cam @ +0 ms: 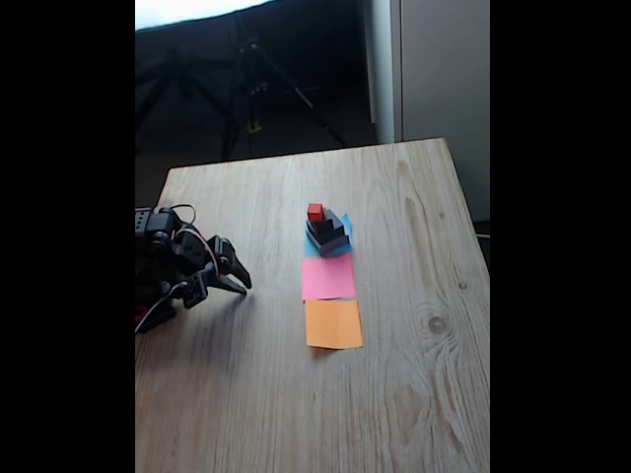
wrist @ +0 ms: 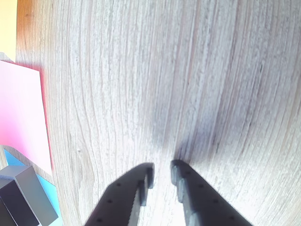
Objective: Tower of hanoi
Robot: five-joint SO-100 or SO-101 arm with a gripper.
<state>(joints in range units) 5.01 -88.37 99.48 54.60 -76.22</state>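
Note:
The tower of hanoi stands stacked on a blue paper square near the table's middle in the fixed view. Its wide grey block is at the bottom, two black blocks sit above it, and the tiny red cube is on top. In the wrist view only a corner of the grey block shows at the lower left. My gripper hangs low over the wood at the left, well apart from the stack. Its jaws are nearly together with only a thin slit, and nothing is between them.
A pink paper square and an orange paper square lie in a row in front of the blue one. In the wrist view the pink square is at the left. The wooden table ends at the right and far edges, with a tripod behind.

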